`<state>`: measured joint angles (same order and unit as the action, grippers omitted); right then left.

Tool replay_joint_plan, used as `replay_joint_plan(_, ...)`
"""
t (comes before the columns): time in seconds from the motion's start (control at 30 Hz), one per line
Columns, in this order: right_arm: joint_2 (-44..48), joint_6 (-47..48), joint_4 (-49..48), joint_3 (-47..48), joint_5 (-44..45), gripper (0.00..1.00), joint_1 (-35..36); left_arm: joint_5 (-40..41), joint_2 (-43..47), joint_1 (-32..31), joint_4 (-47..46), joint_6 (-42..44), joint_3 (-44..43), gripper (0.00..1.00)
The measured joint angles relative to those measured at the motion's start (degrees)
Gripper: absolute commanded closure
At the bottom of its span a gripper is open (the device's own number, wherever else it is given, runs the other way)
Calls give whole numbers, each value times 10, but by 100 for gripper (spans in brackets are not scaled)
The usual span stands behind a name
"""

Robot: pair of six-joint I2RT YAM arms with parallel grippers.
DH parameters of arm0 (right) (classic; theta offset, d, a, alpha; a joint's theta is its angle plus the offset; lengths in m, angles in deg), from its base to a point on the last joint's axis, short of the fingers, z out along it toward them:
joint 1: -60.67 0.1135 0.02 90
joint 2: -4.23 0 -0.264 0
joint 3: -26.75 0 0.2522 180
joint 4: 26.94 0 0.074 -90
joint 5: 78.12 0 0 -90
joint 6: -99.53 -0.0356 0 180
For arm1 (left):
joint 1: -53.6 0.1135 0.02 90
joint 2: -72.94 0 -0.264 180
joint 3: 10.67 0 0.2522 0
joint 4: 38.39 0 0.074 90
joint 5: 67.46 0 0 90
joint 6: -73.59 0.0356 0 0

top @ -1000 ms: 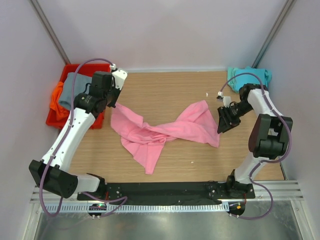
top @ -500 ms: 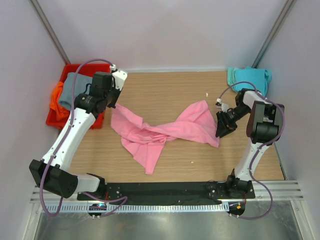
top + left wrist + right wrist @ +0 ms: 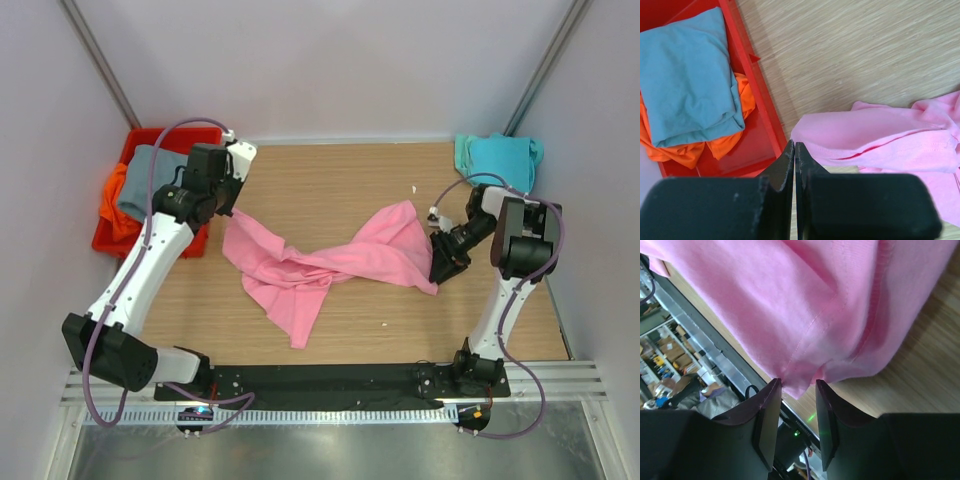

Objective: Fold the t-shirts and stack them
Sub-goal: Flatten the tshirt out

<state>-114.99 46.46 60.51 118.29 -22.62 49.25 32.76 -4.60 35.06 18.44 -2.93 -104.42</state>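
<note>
Two hands: right hand (image 3: 796, 390) half-spread, fingers straddling pink t-shirt (image 3: 330, 262) hem at its right corner, cloth bunched between them. Left hand (image 3: 794, 152) pressed together, holding shirt's left corner. Shirt twisted mid-counter (image 3: 330, 180), wrinkled, ends fanned wide. Teal t-shirt (image 3: 497, 155) far right corner.

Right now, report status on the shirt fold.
Left pincer shut on pink t-shirt's left corner, holding it up. Right pincer open, shirt's right corner between its fingers. Shirt twisted, unfolded, mid-table. Nothing in the way.

Closed fingers (image 3: 794, 165) gripping pink t-shirt (image 3: 880, 142)
</note>
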Motion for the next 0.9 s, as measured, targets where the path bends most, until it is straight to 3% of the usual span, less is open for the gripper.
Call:
replay_joint_plan(0.1,-26,11,7,-2,-8,64,0,0,0,2,0,0,0,100)
replay_joint_plan(0.33,-55,49,18,2,-37,98,0,0,0,3,0,0,1,100)
replay_joint_plan(0.63,-43,75,27,67,-68,99,-18,0,0,8,-1,0,2,100)
replay_joint_plan(0.9,90,31,25,248,-91,99,-89,28,-5,10,-9,5,-6,100)
